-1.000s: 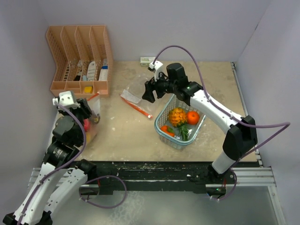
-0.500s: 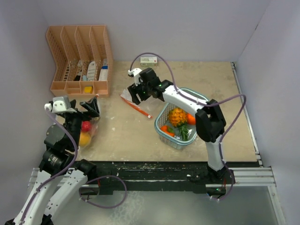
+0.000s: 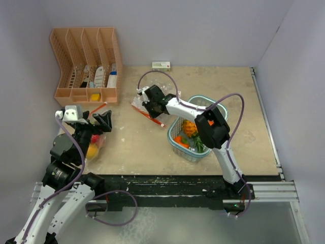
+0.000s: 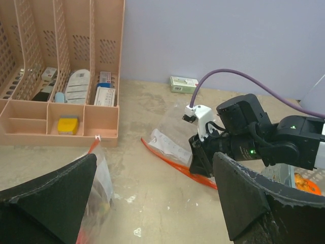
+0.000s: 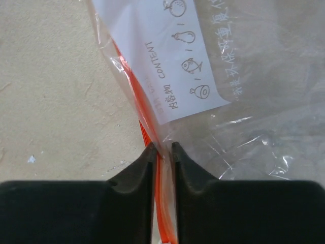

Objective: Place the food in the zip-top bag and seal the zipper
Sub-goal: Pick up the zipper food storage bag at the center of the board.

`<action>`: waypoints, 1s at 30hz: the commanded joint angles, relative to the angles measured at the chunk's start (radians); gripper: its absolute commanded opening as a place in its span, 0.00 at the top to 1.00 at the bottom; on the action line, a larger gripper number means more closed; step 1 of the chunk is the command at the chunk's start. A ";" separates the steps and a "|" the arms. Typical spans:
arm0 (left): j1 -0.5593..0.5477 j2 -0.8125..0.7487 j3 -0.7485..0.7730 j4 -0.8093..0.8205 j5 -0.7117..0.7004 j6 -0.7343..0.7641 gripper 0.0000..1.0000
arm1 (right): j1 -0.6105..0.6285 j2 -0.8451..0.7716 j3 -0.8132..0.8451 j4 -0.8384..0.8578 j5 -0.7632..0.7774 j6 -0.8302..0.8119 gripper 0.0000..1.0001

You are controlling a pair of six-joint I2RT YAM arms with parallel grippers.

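Your right gripper is clamped on the zipper of the flat bag in the middle of the bench. Your left gripper hangs wide apart at nine o'clock over a second bag holding fruit. More food sits in the basket at four o'clock.

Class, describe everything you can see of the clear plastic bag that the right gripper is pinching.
The zip-top bag is crinkly clear plastic, lying flat and seemingly empty on the table. A red-orange zipper strip runs along its mouth edge, and a white label beside it bears printed characters, the word CONTENT and small food icons. The right gripper has its jaws shut on the strip; only it and the table touch the bag.
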 commanded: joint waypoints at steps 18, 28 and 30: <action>0.003 -0.036 -0.067 0.079 0.119 -0.055 0.01 | -0.093 -0.551 -0.269 0.407 -0.386 0.411 1.00; 0.003 0.060 -0.130 0.322 0.182 -0.196 0.06 | -0.093 -0.596 -0.345 0.567 -0.545 0.479 1.00; 0.003 0.105 -0.114 0.364 0.203 -0.226 0.07 | -0.091 -0.605 -0.363 0.577 -0.554 0.478 1.00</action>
